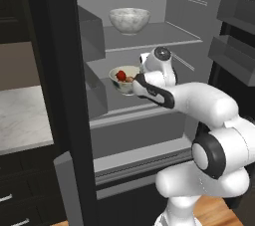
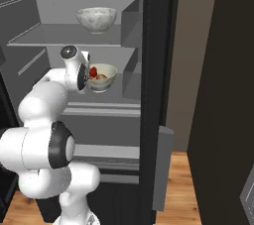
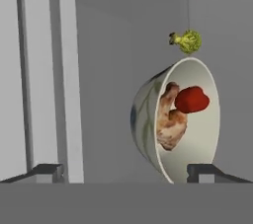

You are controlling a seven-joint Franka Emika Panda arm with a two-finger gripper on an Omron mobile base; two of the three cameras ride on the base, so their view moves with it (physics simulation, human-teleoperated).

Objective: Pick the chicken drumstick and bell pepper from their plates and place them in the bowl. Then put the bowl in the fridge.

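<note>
Bowl [image 1: 123,79] sits on the middle shelf [image 1: 149,101] inside the open fridge [image 2: 151,30], pale whitish w/ creamy inside, upright on the shelf in both base views; in the hand view it looks rolled sideways w/ its mouth facing right, which is just the camera's roll. Bell pepper [image 3: 191,99] lies in the bowl, small, bright red, rounded, touching the chicken drumstick [image 3: 170,119], which is glossy golden-brown w/ paler patches and rests vs the bowl's inner wall. Gripper [image 3: 126,171] is spread wide, holding nothing; fingertips [image 3: 200,171] are just short dark stubs at the bottom of the hand view, the right one overlapping the bowl's rim, contact can't be told. From the base views the hand sits just beside the bowl on the robot's side and covers part of its near wall, so fingers themselves are hidden there. A marbled grey-white bowl [image 1: 129,20] stands on the shelf above. A small yellow-green lumpy item [image 3: 187,41] shows beyond the bowl's rim in the hand view, too small to ID for sure. Fridge door bins [image 1: 231,53] are cut off at the right edge of the left base view.
</note>
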